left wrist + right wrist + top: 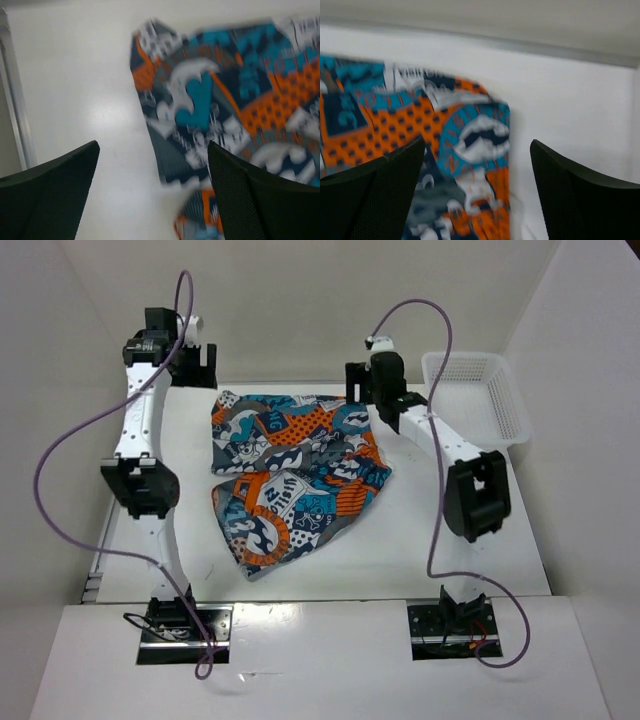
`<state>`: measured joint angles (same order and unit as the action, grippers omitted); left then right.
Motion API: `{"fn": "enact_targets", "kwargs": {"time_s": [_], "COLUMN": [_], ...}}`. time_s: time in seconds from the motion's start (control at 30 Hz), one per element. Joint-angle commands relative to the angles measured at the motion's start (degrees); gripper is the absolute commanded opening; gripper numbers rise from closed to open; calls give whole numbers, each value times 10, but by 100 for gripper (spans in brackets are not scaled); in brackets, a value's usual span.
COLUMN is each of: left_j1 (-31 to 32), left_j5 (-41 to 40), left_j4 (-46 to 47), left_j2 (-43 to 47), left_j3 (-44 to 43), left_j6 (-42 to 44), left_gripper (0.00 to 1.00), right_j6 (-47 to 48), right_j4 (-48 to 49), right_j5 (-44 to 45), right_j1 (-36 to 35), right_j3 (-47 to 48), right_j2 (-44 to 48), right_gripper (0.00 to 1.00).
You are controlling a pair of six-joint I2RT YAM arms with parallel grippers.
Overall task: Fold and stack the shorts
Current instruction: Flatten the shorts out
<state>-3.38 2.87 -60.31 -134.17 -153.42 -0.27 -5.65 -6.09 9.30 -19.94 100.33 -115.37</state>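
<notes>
The printed shorts (292, 473) lie spread and partly folded in the middle of the white table, teal, orange, white and black. My left gripper (197, 358) hovers open and empty at the far left, just beyond the shorts' far left corner. In the left wrist view the shorts (235, 105) fill the right side, their edge between my fingertips (235, 175). My right gripper (362, 388) hovers open and empty over the shorts' far right corner. In the right wrist view the shorts (460, 150) lie below and left between the fingers (395, 170).
A white plastic mesh basket (476, 397) stands at the far right of the table. White walls enclose the table at the back and both sides. Purple cables loop from both arms.
</notes>
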Motion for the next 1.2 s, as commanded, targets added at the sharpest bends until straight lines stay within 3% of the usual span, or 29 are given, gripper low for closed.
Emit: {"fn": "enact_targets", "kwargs": {"time_s": [0.0,0.07,0.1,0.23,0.3,0.43,0.5,0.6,0.77,0.83,1.17], "left_j1": [8,14,30,78,79,79,79,84,99,99,99], "left_j5": [65,53,45,14,-1,-24,-46,-72,-54,-62,-70], "left_j4": [-32,53,90,123,135,188,215,227,227,220,212], "left_j2": [163,263,291,349,343,332,332,319,289,277,291], "left_j3": [247,408,529,668,697,752,763,758,770,776,807], "left_j6": [3,3,3,3,3,3,3,3,3,3,3], "left_gripper": [94,90,85,77,75,74,79,79,79,77,76], "right_j6": [54,70,78,78,70,29,-13,-16,-34,-44,-125], "right_j4": [7,1,-15,-52,-53,-33,-27,-22,-38,-33,-34], "right_j5": [15,-4,-25,-144,-153,-161,-183,-205,-266,-301,-315], "right_j1": [-7,-7,1,12,12,54,84,122,134,134,141], "right_j3": [-124,-223,-250,-346,-390,-422,-422,-417,-409,-409,-403], "right_j2": [150,204,250,305,311,291,276,249,193,185,135], "right_gripper": [89,78,64,43,40,40,40,50,61,63,67]}}
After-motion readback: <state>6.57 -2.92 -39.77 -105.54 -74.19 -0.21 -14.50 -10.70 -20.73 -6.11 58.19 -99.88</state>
